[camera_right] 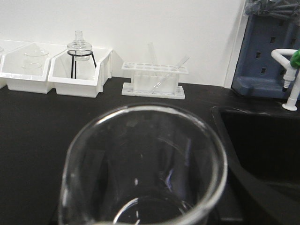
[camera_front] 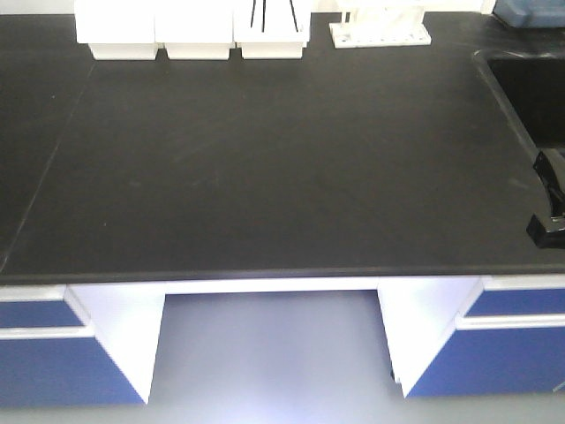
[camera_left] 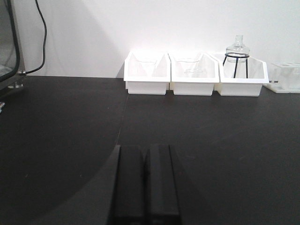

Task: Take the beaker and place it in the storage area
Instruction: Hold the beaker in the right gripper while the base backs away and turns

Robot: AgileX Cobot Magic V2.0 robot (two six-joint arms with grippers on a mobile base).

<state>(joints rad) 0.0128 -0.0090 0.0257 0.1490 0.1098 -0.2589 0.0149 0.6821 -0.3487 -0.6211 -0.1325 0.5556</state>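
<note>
Right gripper (camera_front: 547, 205) appears only as a black shape at the right edge of the front view, beside the sink (camera_front: 530, 88). Its finger spread cannot be read, and its fingers show only faintly in its own wrist view. Left gripper (camera_left: 143, 183) has its fingers pressed together, empty, well above the bench.

Beaker (camera_right: 145, 168) fills the near foreground of the right wrist view, upright and mouth up, just left of the sink. It cannot be told whether it is clamped or standing free.

Hazards, in order of severity:
1. Breakage. Smooth glass may slip from a weak pinch, and the sink edge lies close to the right.
2. Wrong placement. This bench is not the storage area, which appears in no view, so a long carry is likely.
3. Collision. A wide swing toward the far side could strike the glassware there.

Surroundings: a matte black benchtop (camera_front: 265, 177) against a white wall. Three white tubs (camera_front: 190, 35) stand along the far edge, with a tube rack (camera_front: 380, 31) right of them. A flask (camera_right: 79, 47) sits on a wire stand in the rightmost tub.
</note>
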